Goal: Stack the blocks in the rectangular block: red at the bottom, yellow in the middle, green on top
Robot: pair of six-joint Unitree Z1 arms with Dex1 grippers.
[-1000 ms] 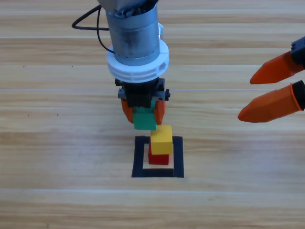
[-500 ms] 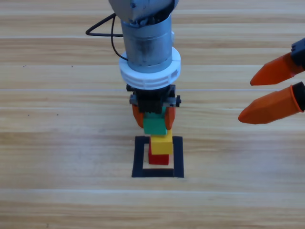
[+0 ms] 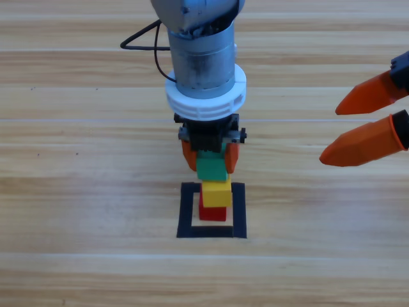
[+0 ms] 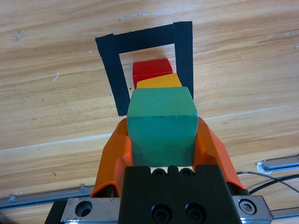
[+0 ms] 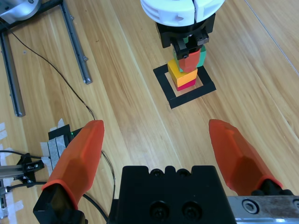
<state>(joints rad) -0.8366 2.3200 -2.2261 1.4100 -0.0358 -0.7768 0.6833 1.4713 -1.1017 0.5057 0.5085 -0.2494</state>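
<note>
High view shows the left hand (image 3: 209,158) at center, clamped on the green cube (image 3: 211,167), which hangs just off the yellow cube (image 3: 216,193) toward 12 o'clock. Yellow sits on the red cube (image 3: 211,213) inside the tape square (image 3: 186,211), so two layers look done; green remains. At 3 o'clock the right hand (image 3: 361,128) waits, spread open and empty.

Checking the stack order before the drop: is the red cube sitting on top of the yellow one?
No: the yellow cube rests on the red cube inside the black tape outline.
</note>
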